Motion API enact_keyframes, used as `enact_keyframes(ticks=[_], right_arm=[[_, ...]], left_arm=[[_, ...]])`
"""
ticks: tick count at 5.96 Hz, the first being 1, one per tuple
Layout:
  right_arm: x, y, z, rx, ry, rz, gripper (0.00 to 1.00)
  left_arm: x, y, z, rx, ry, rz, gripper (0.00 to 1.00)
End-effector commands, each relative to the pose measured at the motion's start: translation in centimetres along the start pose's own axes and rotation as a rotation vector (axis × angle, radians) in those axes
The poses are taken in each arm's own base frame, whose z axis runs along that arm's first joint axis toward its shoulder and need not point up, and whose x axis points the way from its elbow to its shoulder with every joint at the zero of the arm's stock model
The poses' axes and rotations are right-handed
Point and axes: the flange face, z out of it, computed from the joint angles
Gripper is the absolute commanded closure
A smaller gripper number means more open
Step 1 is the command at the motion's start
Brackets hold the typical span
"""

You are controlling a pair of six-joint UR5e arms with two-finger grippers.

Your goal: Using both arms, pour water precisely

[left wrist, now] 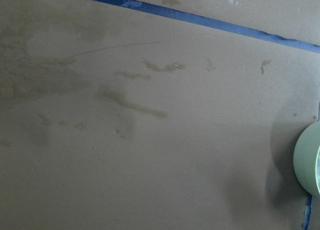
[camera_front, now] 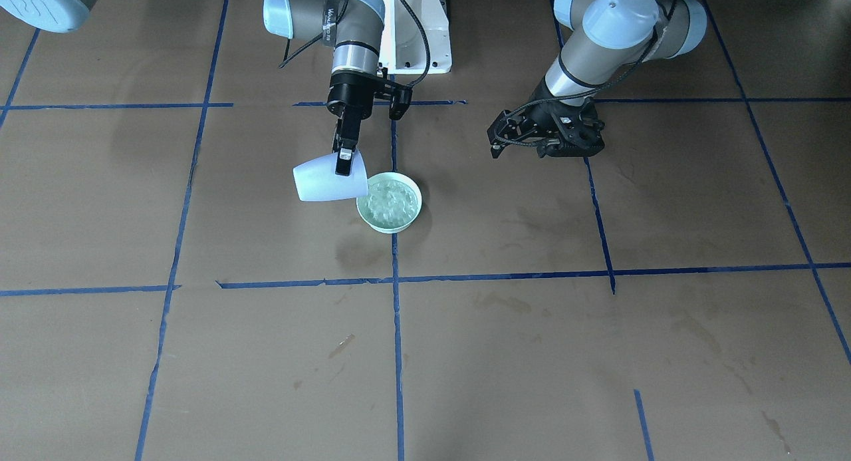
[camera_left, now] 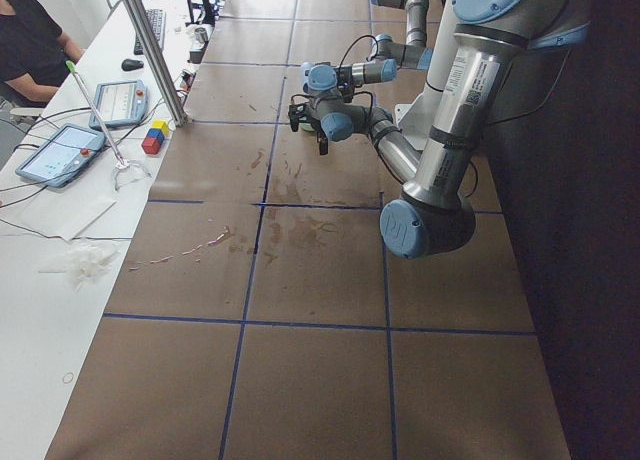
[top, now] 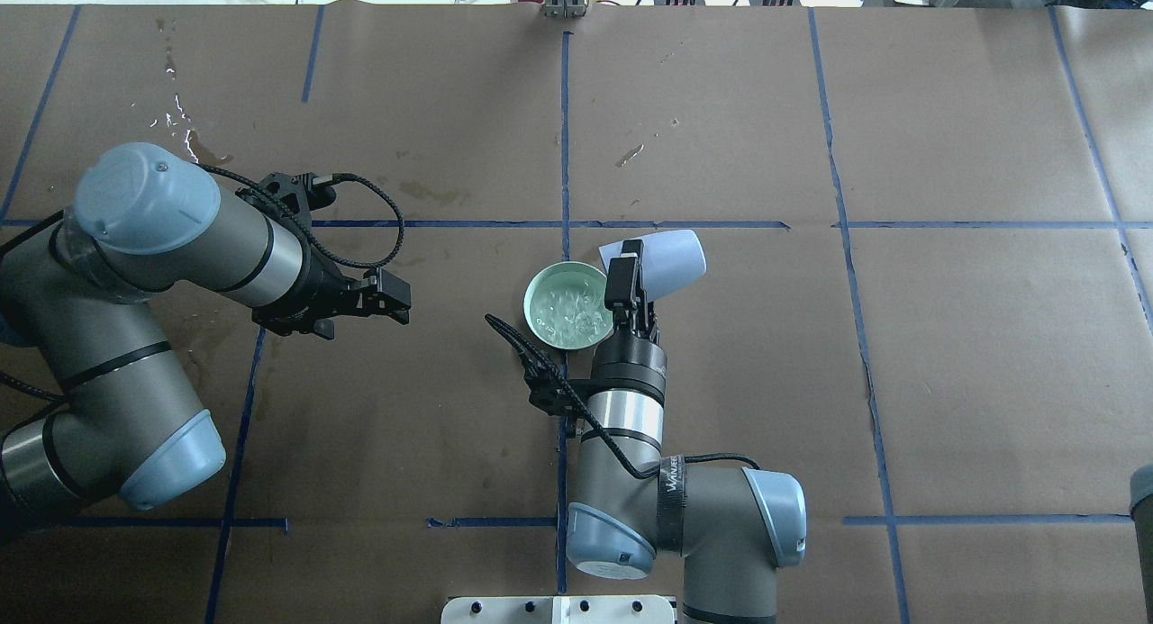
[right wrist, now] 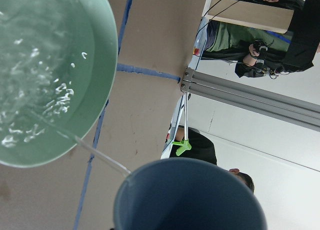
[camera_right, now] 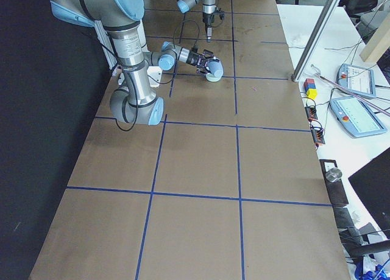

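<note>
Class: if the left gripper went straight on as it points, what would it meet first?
Likely the green bowl; the left gripper may tilt down and reach the table first.

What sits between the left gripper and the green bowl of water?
Nothing: only bare brown paper table cover between the black left gripper and the round pale green bowl, per the overhead view.

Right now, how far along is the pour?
Done: the bowl already holds rippling water. In hand: the right gripper holds the cup tipped at the bowl's rim, and a thin stream is running in. Left: finish the pour and right the cup. The left gripper hangs apart, apparently with nothing in it.
</note>
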Motion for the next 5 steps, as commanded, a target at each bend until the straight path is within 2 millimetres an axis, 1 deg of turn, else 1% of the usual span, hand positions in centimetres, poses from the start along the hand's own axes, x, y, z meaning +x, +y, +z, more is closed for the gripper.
enact_keyframes(ticks=[1,2,3,4,5], right_arm=[[0.11,0.0,0.06,-0.002,0.004,-0.039,0.96],[0.6,-0.21,-0.09,0.002,0.008,-0.005,0.95],[0.49,-0.13,-0.17,0.01,0.004,0.178,0.95],[0.43,-0.09,-0.19,0.012,-0.006,0.319,0.95],[0.9,-0.03,-0.26,0.015,-0.055,0.469,0.92]], left_arm=[[0.12,0.02,-0.1,0.001,0.003,0.001,0.0],[0.12,0.02,-0.1,0.001,0.003,0.001,0.0],[0.05,-0.02,-0.18,0.002,0.003,0.001,0.0],[0.07,0.07,-0.34,0.003,0.005,0.001,0.0],[0.07,0.07,-0.34,0.003,0.005,0.001,0.0]])
